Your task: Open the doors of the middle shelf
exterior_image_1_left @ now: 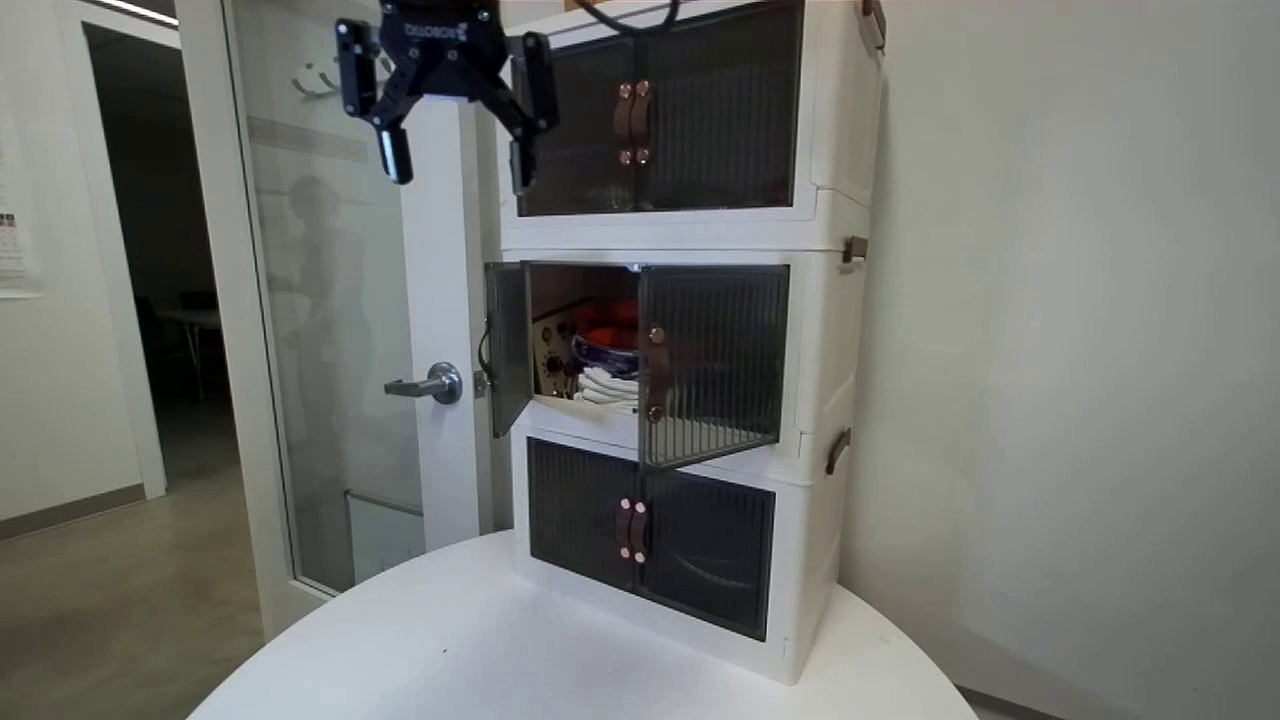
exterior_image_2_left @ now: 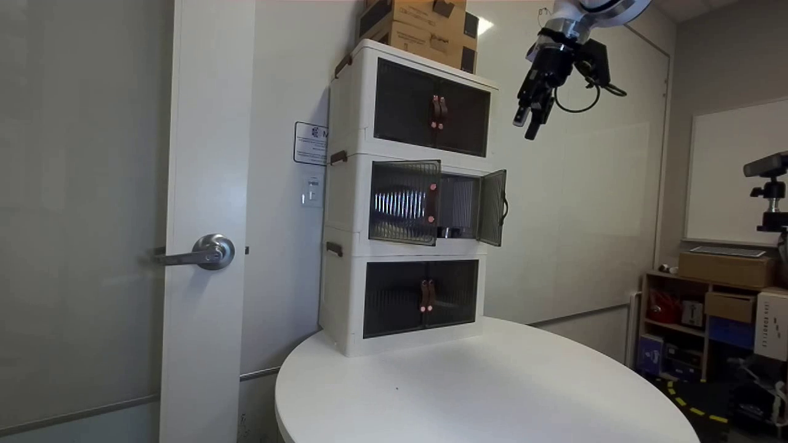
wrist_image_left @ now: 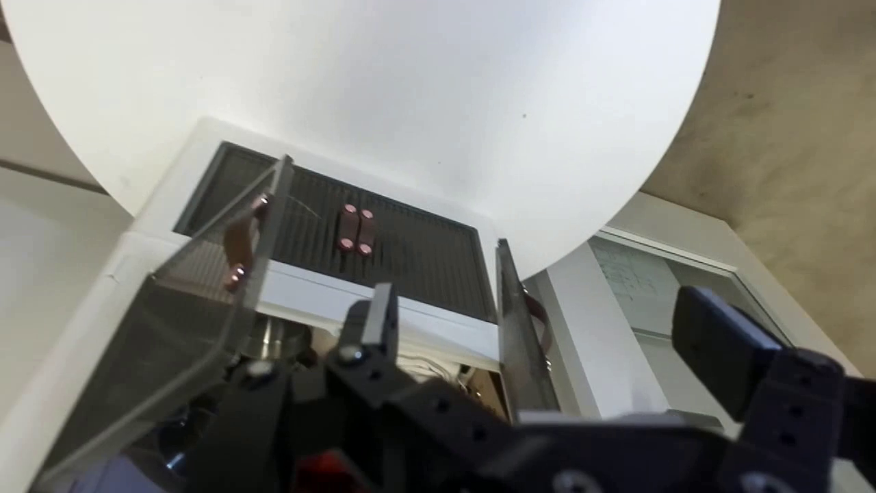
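Note:
A white cabinet of three stacked shelf units [exterior_image_1_left: 825, 340] has dark ribbed doors. In both exterior views the middle shelf's two doors stand swung outward. They are the left door [exterior_image_1_left: 509, 345] and right door [exterior_image_1_left: 715, 365], seen also as the left door [exterior_image_2_left: 403, 203] and right door [exterior_image_2_left: 492, 208]. In the wrist view, which is upside down, the two doors [wrist_image_left: 205, 329] [wrist_image_left: 523, 342] jut out from the front. My gripper [exterior_image_1_left: 459, 162] is open and empty, its fingers wide apart. In an exterior view it [exterior_image_2_left: 527, 124] hangs at the top shelf's height, apart from the cabinet.
The top doors [exterior_image_1_left: 715, 110] and bottom doors [exterior_image_1_left: 705, 550] are shut. White cloth [exterior_image_1_left: 607, 388] and red-orange things [exterior_image_1_left: 608, 325] lie inside the middle shelf. The cabinet stands on a round white table [exterior_image_2_left: 492, 381]. A glass door with a lever handle [exterior_image_1_left: 430, 384] is beside it. Cardboard boxes [exterior_image_2_left: 425, 37] sit on top.

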{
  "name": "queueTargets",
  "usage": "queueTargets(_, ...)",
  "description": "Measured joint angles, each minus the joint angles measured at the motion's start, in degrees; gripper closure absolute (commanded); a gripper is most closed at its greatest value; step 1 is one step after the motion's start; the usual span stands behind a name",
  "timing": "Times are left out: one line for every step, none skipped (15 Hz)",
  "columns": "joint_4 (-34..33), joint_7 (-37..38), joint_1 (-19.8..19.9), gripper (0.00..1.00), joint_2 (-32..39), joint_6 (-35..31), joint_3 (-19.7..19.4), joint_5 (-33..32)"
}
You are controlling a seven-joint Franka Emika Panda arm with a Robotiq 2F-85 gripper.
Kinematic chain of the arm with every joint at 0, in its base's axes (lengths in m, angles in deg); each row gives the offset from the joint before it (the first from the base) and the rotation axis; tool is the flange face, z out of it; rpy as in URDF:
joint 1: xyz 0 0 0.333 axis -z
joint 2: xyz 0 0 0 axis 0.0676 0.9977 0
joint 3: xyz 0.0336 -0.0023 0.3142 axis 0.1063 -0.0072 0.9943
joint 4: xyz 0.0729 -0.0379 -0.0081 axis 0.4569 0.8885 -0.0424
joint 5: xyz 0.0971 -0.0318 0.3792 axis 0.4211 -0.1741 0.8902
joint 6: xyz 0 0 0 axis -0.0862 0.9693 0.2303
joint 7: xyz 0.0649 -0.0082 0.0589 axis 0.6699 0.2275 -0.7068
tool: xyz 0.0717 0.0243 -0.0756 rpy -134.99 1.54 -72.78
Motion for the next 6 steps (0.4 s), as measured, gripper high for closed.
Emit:
queueTargets(0.3, 0.0, 0.3, 0.0, 0.0, 0.0, -0.3, -0.2)
queueTargets(0.3, 0.0, 0.3, 0.0, 0.0, 0.0, -0.3, -0.2)
queueTargets(0.3, 0.0, 0.3, 0.0, 0.1, 0.0, -0.3, -0.2)
queueTargets(0.3, 0.0, 0.1, 0.0, 0.1, 0.0, -0.1, -0.2)
queueTargets(0.3, 0.0, 0.0, 0.0, 0.1, 0.0, 0.0, -0.2)
queueTargets(0.3, 0.0, 0.0, 0.0, 0.1, 0.0, 0.0, -0.2)
